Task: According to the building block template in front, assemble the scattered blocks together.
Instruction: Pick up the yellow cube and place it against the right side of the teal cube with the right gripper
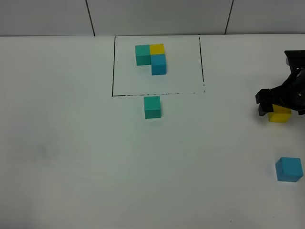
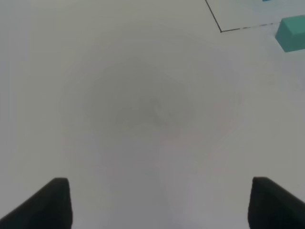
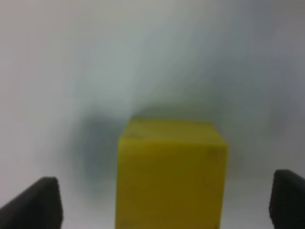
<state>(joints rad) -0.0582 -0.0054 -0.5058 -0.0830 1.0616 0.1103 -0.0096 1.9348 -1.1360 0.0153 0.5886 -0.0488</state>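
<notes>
The building block template is a black-lined rectangle [image 1: 114,67] at the far middle of the table, framing joined teal [image 1: 142,55], yellow [image 1: 157,48] and blue [image 1: 158,64] cubes. A loose teal cube [image 1: 152,107] sits just in front of the outline; it also shows in the left wrist view [image 2: 291,32]. A loose yellow cube [image 1: 279,115] sits at the far right. My right gripper [image 1: 281,106] is open and straddles it; the cube [image 3: 171,174] stands between the fingertips [image 3: 40,202] with gaps on both sides. A loose blue cube [image 1: 289,169] lies nearer, at the right edge. My left gripper [image 2: 159,205] is open over bare table.
The table [image 1: 71,157] is plain white, with a grey panelled wall [image 1: 157,16] behind it. The left arm is out of the exterior high view. A corner of the template outline [image 2: 221,31] shows in the left wrist view.
</notes>
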